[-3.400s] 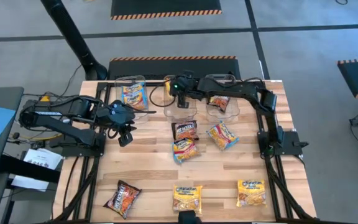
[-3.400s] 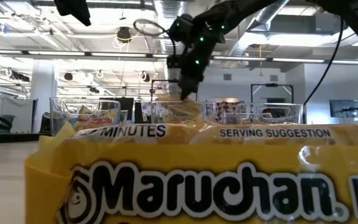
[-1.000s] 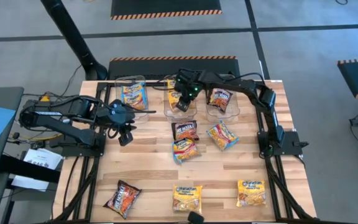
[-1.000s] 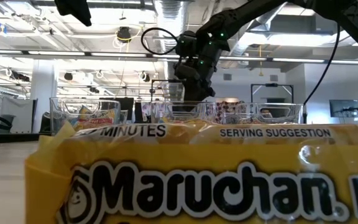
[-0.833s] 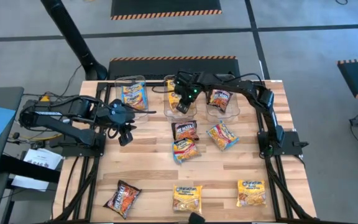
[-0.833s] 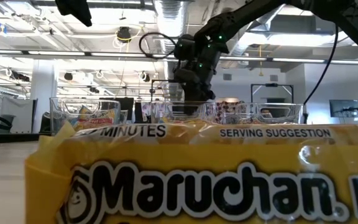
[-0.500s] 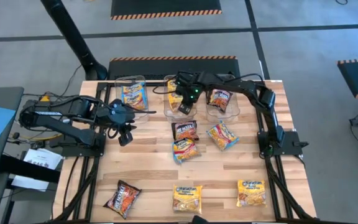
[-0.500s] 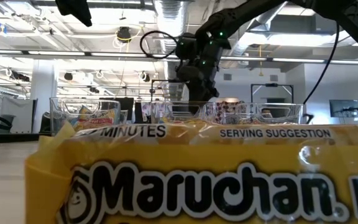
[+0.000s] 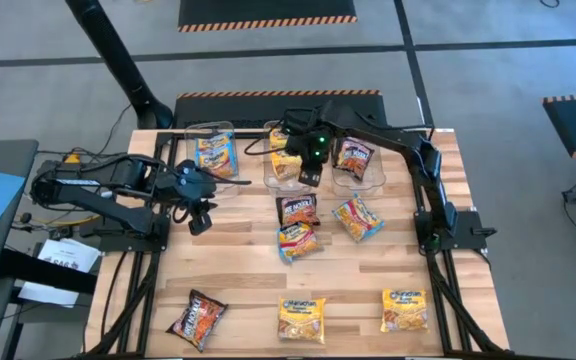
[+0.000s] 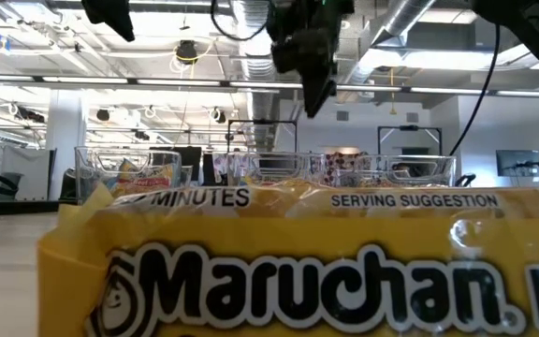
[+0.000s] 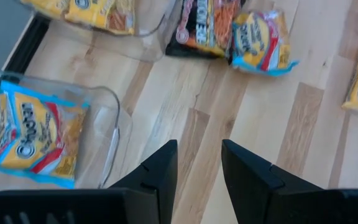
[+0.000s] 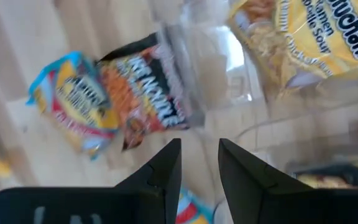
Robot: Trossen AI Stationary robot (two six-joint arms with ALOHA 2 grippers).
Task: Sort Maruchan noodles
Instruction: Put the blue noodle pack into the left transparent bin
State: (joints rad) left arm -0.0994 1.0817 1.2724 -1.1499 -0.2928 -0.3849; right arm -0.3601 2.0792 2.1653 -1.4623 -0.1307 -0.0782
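Up and off the middle bin (image 9: 286, 168) came the right gripper (image 9: 309, 176), which a moment before had hung lower over it; the yellow packet (image 9: 285, 161) lay in that bin. Far left, the left gripper (image 9: 198, 218) waited over bare worktop (image 9: 238, 250), jaws parted and empty. Moving across, the blue-pink packet (image 9: 215, 152) lay in the left bin (image 9: 210, 150). The right jaws stood apart, holding nothing, just above the black-red packet (image 9: 297, 209), which lay loose immediately in front of the middle bin, its long axis running along the row of bins. Clearly the right arm was the nearer. Its neighbour, the second blue-pink packet (image 9: 297, 240), touched that packet's near side.
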